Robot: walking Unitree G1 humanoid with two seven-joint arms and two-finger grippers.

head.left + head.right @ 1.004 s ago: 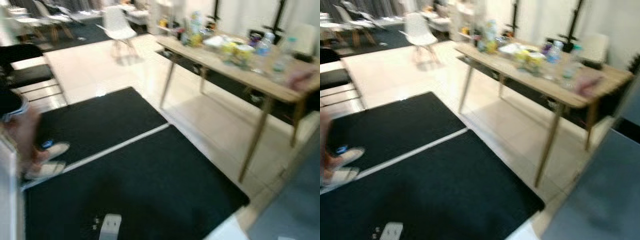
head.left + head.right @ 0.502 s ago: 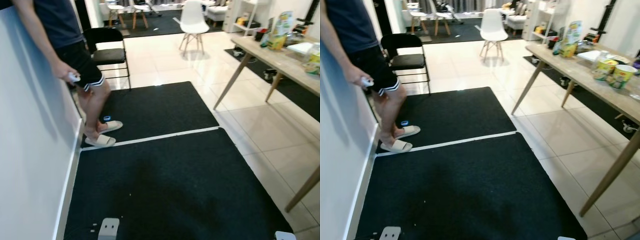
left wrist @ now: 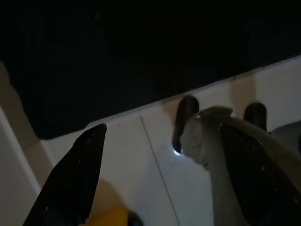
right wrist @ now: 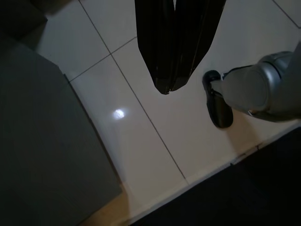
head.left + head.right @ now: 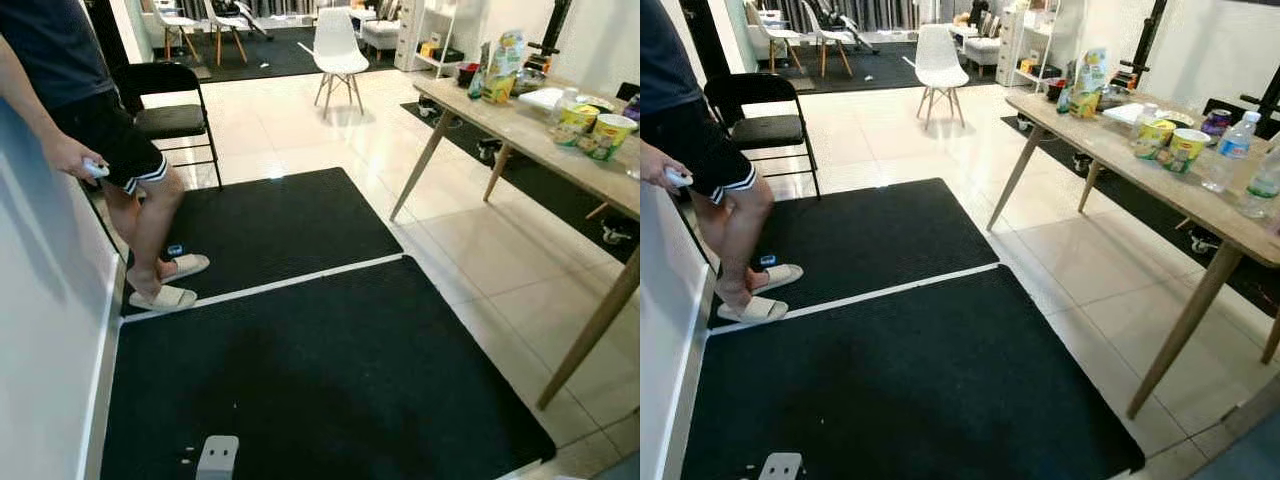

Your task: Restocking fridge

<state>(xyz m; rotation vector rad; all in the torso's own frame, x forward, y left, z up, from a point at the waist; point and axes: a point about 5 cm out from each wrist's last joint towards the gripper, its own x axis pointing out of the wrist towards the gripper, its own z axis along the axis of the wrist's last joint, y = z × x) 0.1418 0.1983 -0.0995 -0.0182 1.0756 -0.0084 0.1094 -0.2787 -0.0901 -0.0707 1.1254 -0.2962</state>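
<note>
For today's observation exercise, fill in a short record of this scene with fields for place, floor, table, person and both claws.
place: open room in a home
floor: pale tiles with black mats
table: wooden table on the right, carrying bottles, cups and a snack bag
person: stands at the left wall in slippers, beside a black chair
left claw: open, over tiles
right claw: shut, over tiles

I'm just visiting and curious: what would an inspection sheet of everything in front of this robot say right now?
Surface: black mats on pale tiled floor.
Job's things: two yellow-green cups, two clear bottles and a tall packet on the wooden table; fridge partly seen at the right edge.
Clutter: small blue item by the sandals.
Grippers: left gripper open over floor; right gripper shut, hanging above tiles.
Cables: nothing seen.
Surroundings: person beside the wall, black folding chair, white chair.
</note>
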